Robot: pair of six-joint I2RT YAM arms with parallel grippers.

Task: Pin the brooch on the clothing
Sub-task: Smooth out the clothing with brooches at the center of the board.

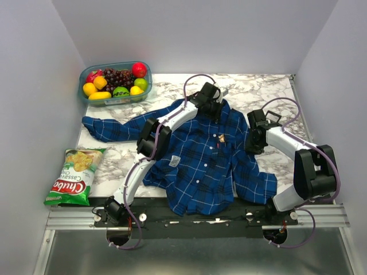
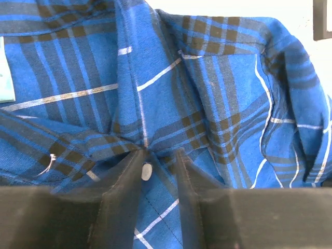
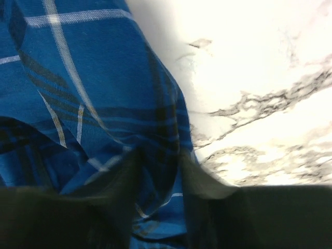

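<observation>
The clothing (image 1: 200, 163), a blue plaid shirt, lies spread front-up on the marble table (image 1: 255, 91). The brooch (image 1: 221, 138), a tiny gold speck, rests on the shirt's chest just right of the button line. My left gripper (image 1: 214, 109) is down at the collar. In the left wrist view its fingers (image 2: 129, 176) are closing on puckered plaid (image 2: 218, 78) around a white button (image 2: 147, 171). My right gripper (image 1: 252, 143) sits at the shirt's right shoulder edge. The right wrist view is blurred: a fold of shirt (image 3: 78, 78) runs between its fingers (image 3: 199, 176), beside bare marble (image 3: 259, 78).
A clear tub of toy fruit (image 1: 114, 83) stands at the back left. A green chips bag (image 1: 77, 175) lies at the front left. One shirt sleeve (image 1: 109, 127) stretches left toward the tub. Grey walls close in on three sides.
</observation>
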